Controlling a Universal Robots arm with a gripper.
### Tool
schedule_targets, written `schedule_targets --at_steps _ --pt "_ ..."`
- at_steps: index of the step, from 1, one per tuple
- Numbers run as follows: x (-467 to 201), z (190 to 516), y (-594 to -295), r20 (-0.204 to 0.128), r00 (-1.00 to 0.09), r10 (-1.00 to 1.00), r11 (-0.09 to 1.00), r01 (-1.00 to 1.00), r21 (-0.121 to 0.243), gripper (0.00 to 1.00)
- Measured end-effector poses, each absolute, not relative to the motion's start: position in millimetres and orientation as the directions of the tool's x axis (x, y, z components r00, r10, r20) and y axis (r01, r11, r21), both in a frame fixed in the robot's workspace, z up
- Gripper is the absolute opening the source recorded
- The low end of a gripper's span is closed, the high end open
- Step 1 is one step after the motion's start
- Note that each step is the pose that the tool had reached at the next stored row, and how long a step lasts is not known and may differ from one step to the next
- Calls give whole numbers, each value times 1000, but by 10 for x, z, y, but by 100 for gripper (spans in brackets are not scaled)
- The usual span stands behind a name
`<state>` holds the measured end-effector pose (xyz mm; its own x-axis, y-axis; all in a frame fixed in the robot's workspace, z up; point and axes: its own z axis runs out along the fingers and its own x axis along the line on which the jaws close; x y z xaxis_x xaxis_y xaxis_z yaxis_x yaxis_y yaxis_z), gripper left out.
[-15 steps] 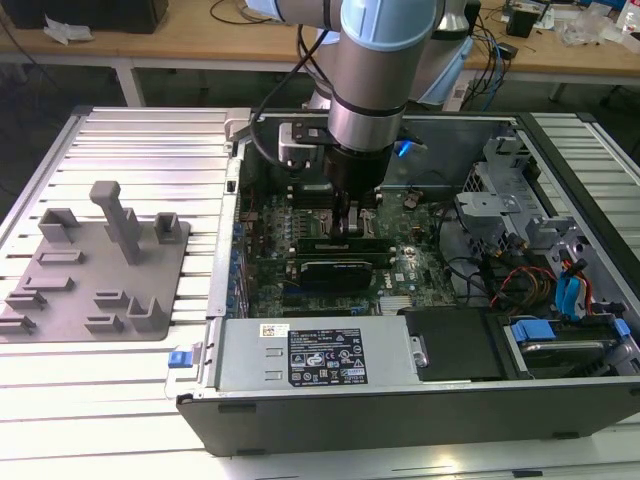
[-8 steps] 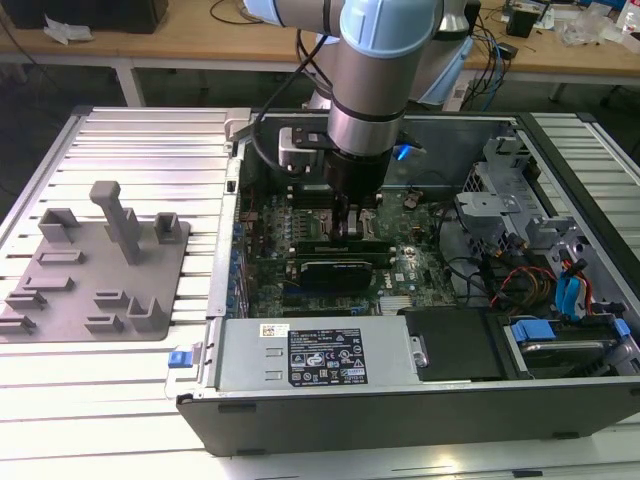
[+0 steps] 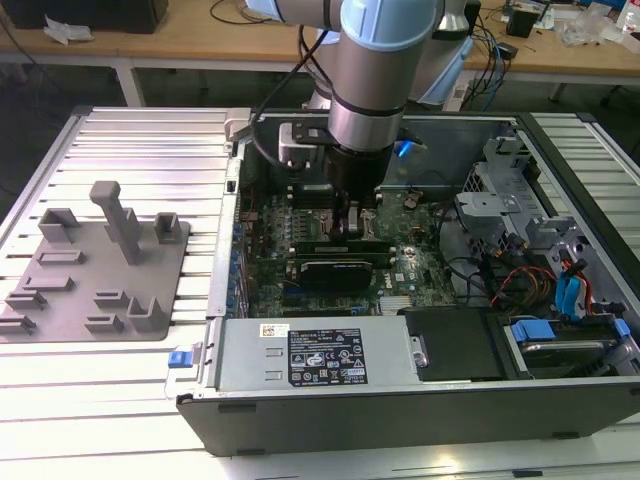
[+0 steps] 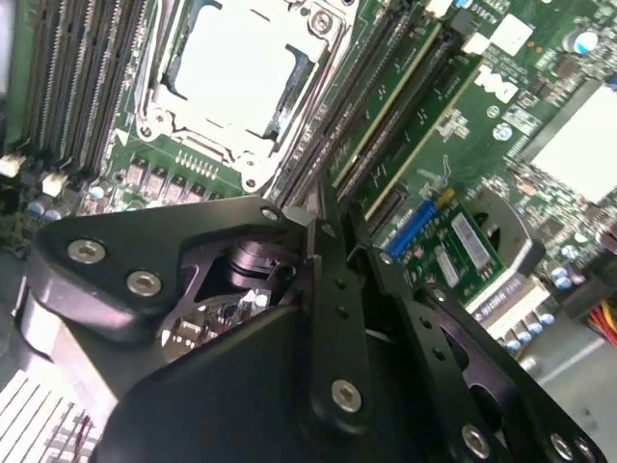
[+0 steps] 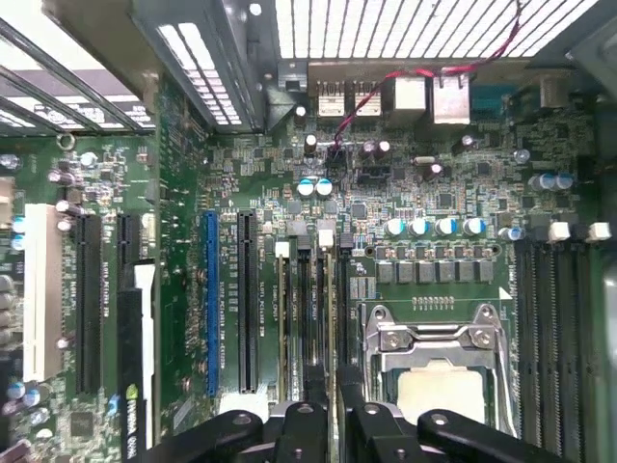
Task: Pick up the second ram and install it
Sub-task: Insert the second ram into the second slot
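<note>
On the exterior view's left, a grey tray (image 3: 60, 300) lies on a slatted table (image 3: 150, 140); beside it, at centre, the arm (image 3: 380, 60) reaches straight down into an open case (image 3: 400, 410), with its gripper (image 3: 352, 225) low over the motherboard (image 3: 270, 245). Seen from the second wrist view, the gripper (image 4: 337, 217) hangs just over the middle of the ram (image 4: 390, 101), which stands in a slot beside the socket (image 4: 241, 68). The tool is nearly shut; whether it is pinching the ram, I cannot tell.

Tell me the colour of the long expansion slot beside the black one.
Blue; the expansion slot shows best in the first wrist view.
</note>
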<state>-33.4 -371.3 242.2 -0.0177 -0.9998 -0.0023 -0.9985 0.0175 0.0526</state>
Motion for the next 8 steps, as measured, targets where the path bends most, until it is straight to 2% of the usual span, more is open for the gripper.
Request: schedule_targets --at_steps 8 --pt "-194 2491 -3713 -3 -18 -1000 17 -998 53 15"
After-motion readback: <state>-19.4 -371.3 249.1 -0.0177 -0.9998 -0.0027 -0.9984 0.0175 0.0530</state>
